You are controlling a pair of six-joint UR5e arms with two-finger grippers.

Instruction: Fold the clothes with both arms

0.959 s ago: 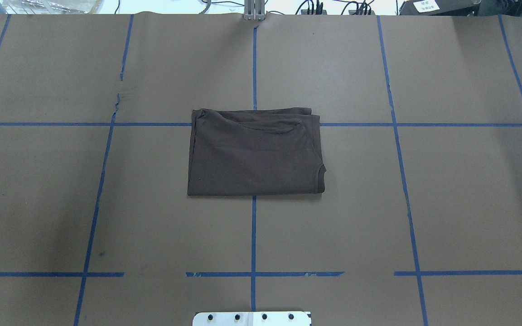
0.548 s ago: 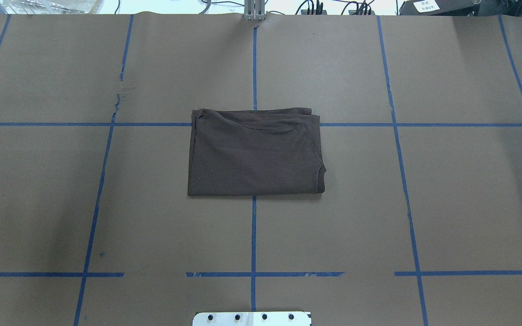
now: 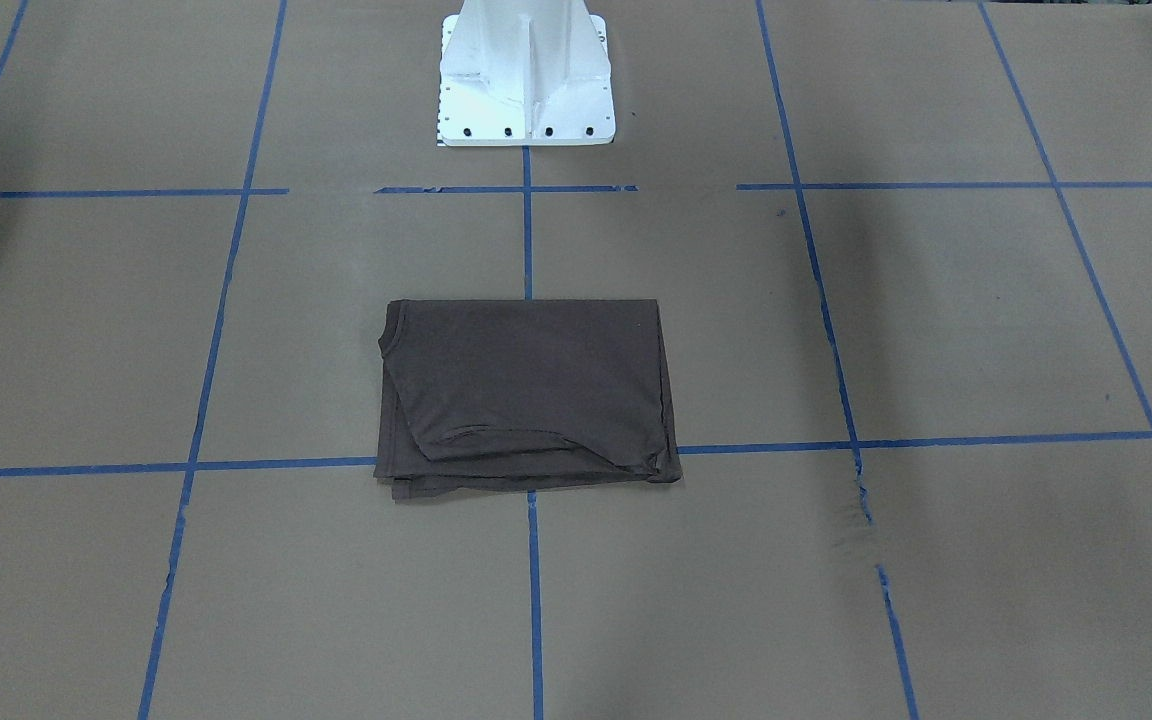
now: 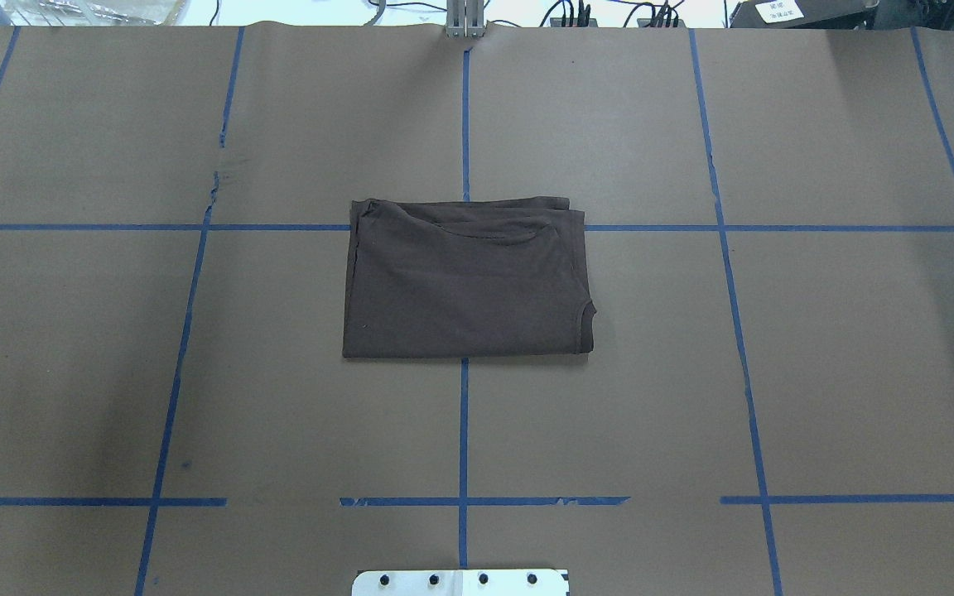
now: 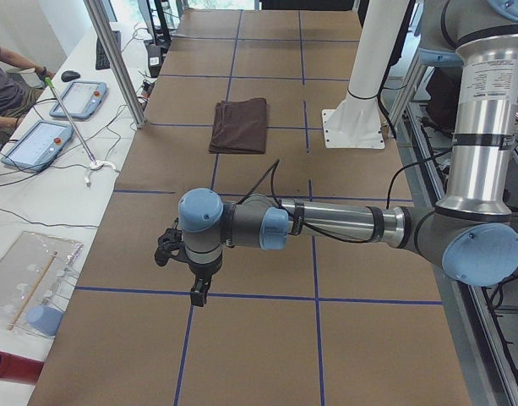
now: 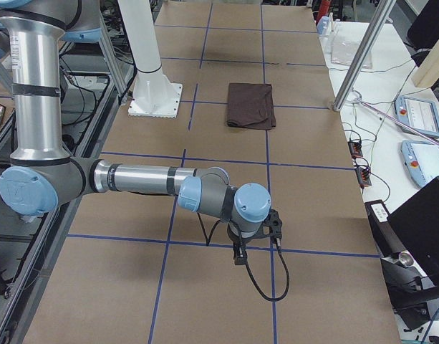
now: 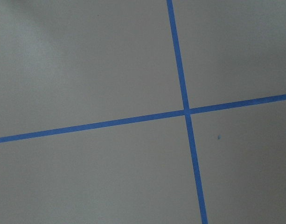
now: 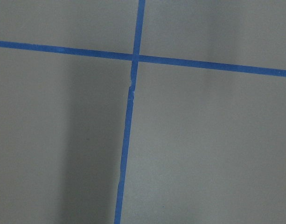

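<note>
The dark brown-grey T-shirt (image 4: pixel 467 281) lies folded into a flat rectangle at the middle of the table, also in the front-facing view (image 3: pixel 526 395) and both side views (image 5: pixel 239 125) (image 6: pixel 251 104). My left gripper (image 5: pixel 198 292) shows only in the exterior left view, hanging downward over bare table far from the shirt. My right gripper (image 6: pixel 239 254) shows only in the exterior right view, likewise far from the shirt. I cannot tell whether either is open or shut. Neither touches the shirt. Both wrist views show only brown table and blue tape lines.
Brown paper covers the table (image 4: pixel 692 372), marked with a blue tape grid (image 4: pixel 464 430). The white pedestal base (image 3: pixel 526 75) stands at the robot's side. Operator desks with tablets (image 5: pixel 39 139) and cables (image 6: pixel 362 172) lie beyond the far edge.
</note>
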